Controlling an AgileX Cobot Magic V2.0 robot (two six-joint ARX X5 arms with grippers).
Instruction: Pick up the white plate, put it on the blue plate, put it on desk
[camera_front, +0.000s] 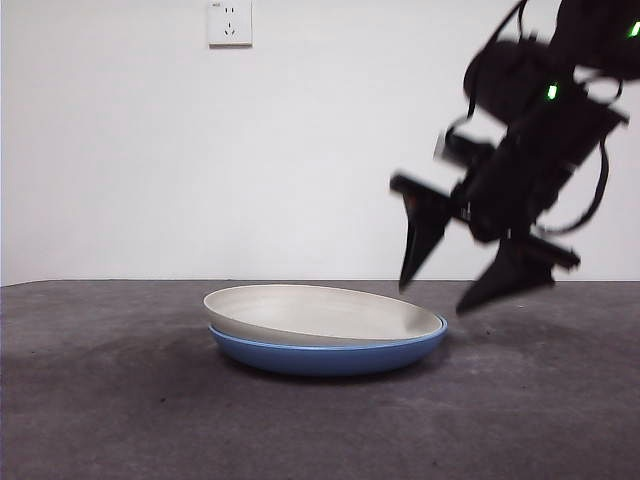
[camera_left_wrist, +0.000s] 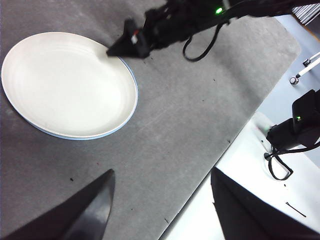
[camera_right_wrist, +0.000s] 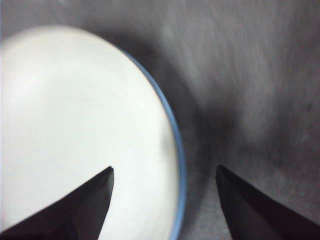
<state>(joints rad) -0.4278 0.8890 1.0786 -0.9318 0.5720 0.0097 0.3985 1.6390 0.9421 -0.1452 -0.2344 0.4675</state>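
Note:
The white plate (camera_front: 320, 312) lies nested in the blue plate (camera_front: 330, 356) on the desk (camera_front: 100, 400), a little tilted, with its left side higher. My right gripper (camera_front: 440, 290) is open and empty, just above the plates' right rim, one jaw over the white plate and one outside it. In the right wrist view the white plate (camera_right_wrist: 75, 130) and the thin blue rim (camera_right_wrist: 175, 135) lie between the open gripper (camera_right_wrist: 165, 172). The left wrist view shows the white plate (camera_left_wrist: 67, 82), the blue rim (camera_left_wrist: 127, 120) and the right gripper (camera_left_wrist: 114, 50) at its edge. My left gripper (camera_left_wrist: 160, 175) is open, empty and high above the desk.
A white wall with a socket (camera_front: 229, 22) stands behind the desk. In the left wrist view the desk's edge (camera_left_wrist: 235, 145) runs beside a white surface with a black stand (camera_left_wrist: 295, 130) and cables.

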